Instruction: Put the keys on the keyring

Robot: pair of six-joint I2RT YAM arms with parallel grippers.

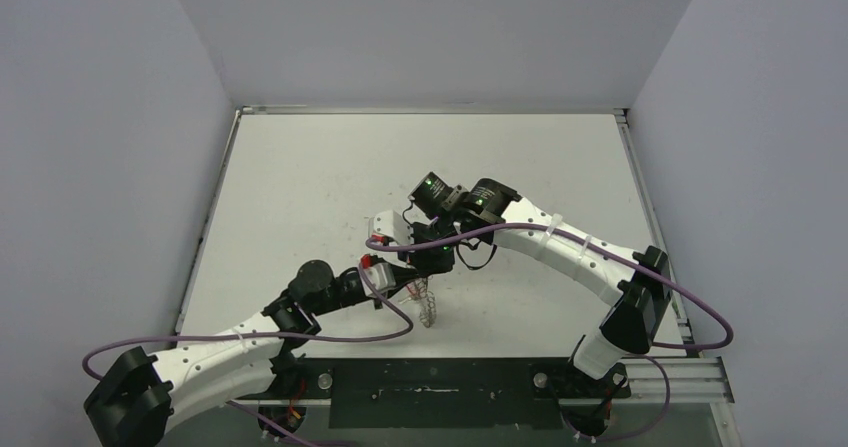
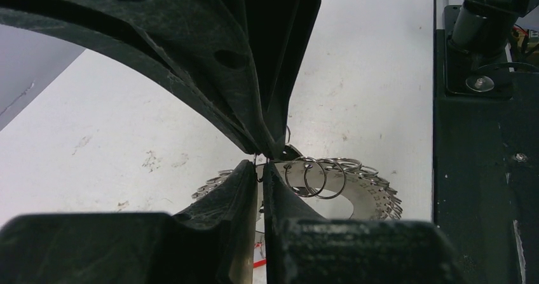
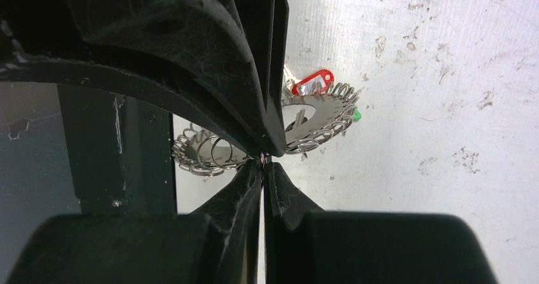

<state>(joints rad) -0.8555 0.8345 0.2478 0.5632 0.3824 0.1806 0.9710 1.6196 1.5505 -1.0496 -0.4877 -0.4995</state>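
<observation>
The keyring (image 1: 428, 305) was near the middle of the white desk (image 1: 300, 167), right beside the spot where the two arms met. From above it looked thin and tall. Its long way ran from the arm bases toward the far wall. I could not tell from there if it lay flat or stood on its edge. The left wrist view showed more. There it was a wide grey ring with a frilly rim, stretched from side to side behind the fingers. Small wire loops (image 2: 314, 177) stuck up along its rim. The right wrist view showed a red tag (image 3: 311, 81) and a little green tag (image 3: 356, 114) at the ring's edge. The left tool (image 2: 262, 169) was clenched almost tight, with just a thin slit between its fingers. A thin bit of wire sat at its tips, but I could not tell if it was pinched. The right tool (image 3: 262, 163) was clenched tight. Its tips met the left tool's tips, and I could not tell if it held anything.
</observation>
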